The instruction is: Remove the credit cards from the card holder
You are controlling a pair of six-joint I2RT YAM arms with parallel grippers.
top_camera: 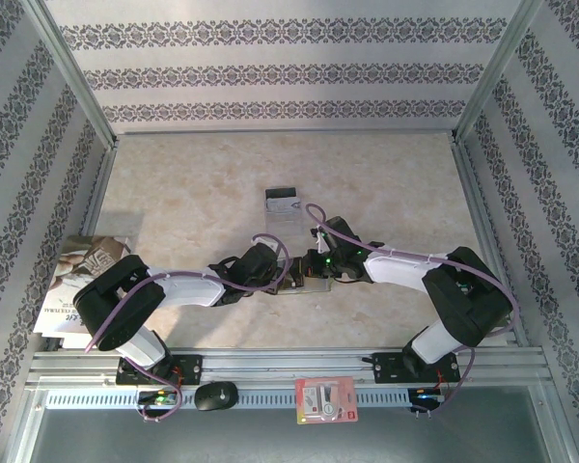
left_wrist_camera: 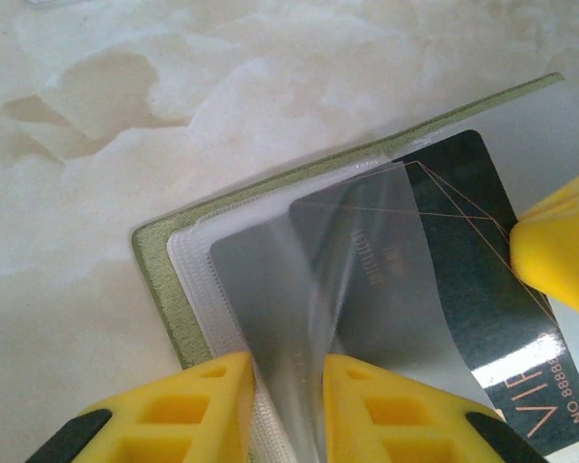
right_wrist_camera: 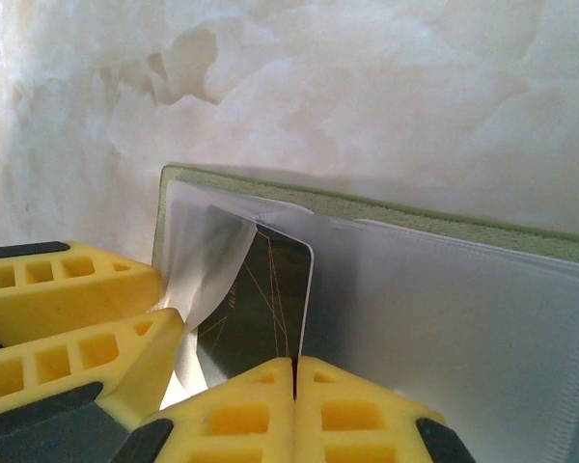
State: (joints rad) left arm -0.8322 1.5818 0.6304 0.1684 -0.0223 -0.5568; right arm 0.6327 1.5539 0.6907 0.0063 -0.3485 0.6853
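Note:
The olive-green card holder [top_camera: 307,285] lies open on the table between both grippers. My left gripper [left_wrist_camera: 288,386] is part open around a lifted clear pocket flap [left_wrist_camera: 367,280] of the card holder [left_wrist_camera: 159,280]. A black credit card [left_wrist_camera: 463,251] sticks partway out from under that flap. My right gripper [right_wrist_camera: 294,371] is shut on the edge of this black card [right_wrist_camera: 261,299], beside the holder's green rim [right_wrist_camera: 386,207]. Yellow fingers [right_wrist_camera: 77,289] of the left gripper show at the left. Another credit card [top_camera: 282,200] sits in a clear stand on the table farther back.
A printed booklet [top_camera: 87,280] lies at the table's left edge. On the front rail sit a black mouse [top_camera: 215,395] and a red-and-white packet [top_camera: 326,399]. Patterned walls and metal posts enclose the table.

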